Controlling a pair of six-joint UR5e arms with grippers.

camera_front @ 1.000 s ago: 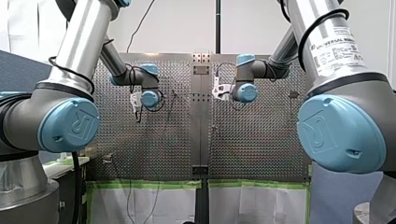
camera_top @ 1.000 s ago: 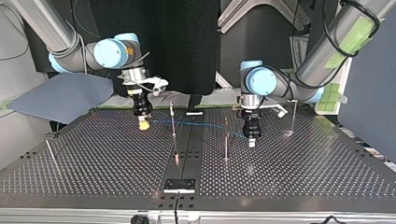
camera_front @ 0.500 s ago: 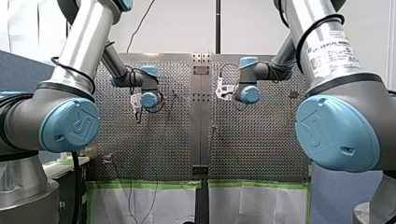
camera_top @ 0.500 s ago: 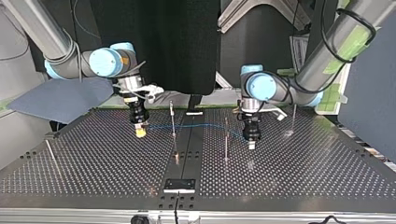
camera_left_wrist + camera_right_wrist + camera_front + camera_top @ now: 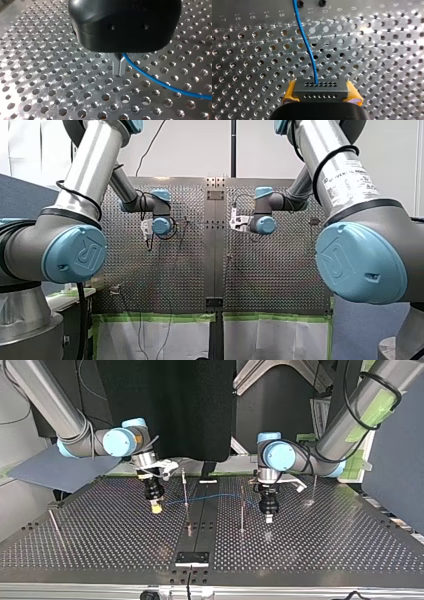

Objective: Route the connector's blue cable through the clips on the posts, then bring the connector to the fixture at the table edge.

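Observation:
In the top view my right gripper point(image 5: 156, 508), with yellow pads, hangs just above the perforated table point(image 5: 100, 540). In the right wrist view it point(image 5: 320, 87) is shut on a grey connector point(image 5: 321, 90), and the blue cable point(image 5: 305, 42) leaves the connector straight ahead. The cable point(image 5: 220, 496) runs past two thin posts point(image 5: 185, 487) point(image 5: 242, 510) to my left gripper point(image 5: 269, 519). In the left wrist view its metal fingers point(image 5: 119, 70) pinch the cable point(image 5: 160, 82) close over the holes. Whether the cable sits in a clip I cannot tell.
A black fixture plate point(image 5: 192, 558) lies at the table's near edge in the top view, on the centre strip. Further posts stand at that view's right point(image 5: 314, 485) and left point(image 5: 52, 522). A grey panel point(image 5: 60, 465) leans off the table's left corner.
My right gripper has carried the connector nearer the top view's near edge and slightly right. My left gripper has dropped a little lower with the cable. Both grips are unchanged.

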